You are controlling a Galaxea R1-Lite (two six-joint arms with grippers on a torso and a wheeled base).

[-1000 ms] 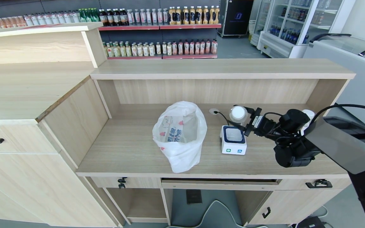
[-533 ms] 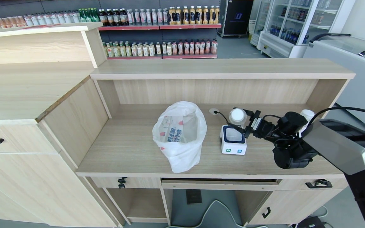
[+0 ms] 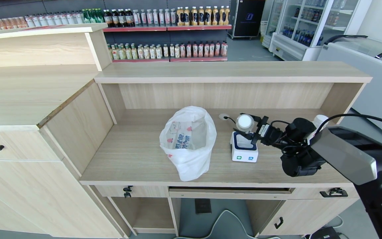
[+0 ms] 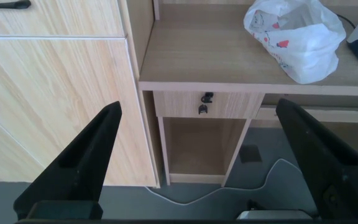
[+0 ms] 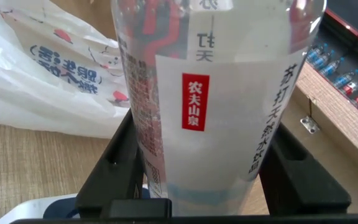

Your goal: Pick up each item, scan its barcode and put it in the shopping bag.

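The right gripper (image 3: 244,123) is clenched on a clear plastic drink bottle (image 3: 245,122) with a white cap. It holds the bottle right of centre in the head view, over the rear part of the white barcode scanner (image 3: 244,151), which stands on the desk (image 3: 138,156). In the right wrist view the jaws bear on opposite sides of the bottle's round body, over the printed label wrap. The contents appear pale and reach high up the wall, so treat the bottle as filled and moderately heavy for its size. The wall is thin plastic and is expected to yield under excess force. The label film is smooth, so the bottle may rotate or slip if the grip is loose. Recommended hold: mid-body, across the diameter, clear of the cap and the tapered shoulder, with the barcode face left uncovered. The shopping bag (image 3: 188,141) stands just left of the scanner, mouth open and upward. Its film is soft and will not guide or brace the bottle. A second white-capped bottle (image 3: 320,120) stands at the right, behind the arm. The left gripper (image 4: 197,106) hangs beside the desk front with its jaws released and spread wide, holding nothing.
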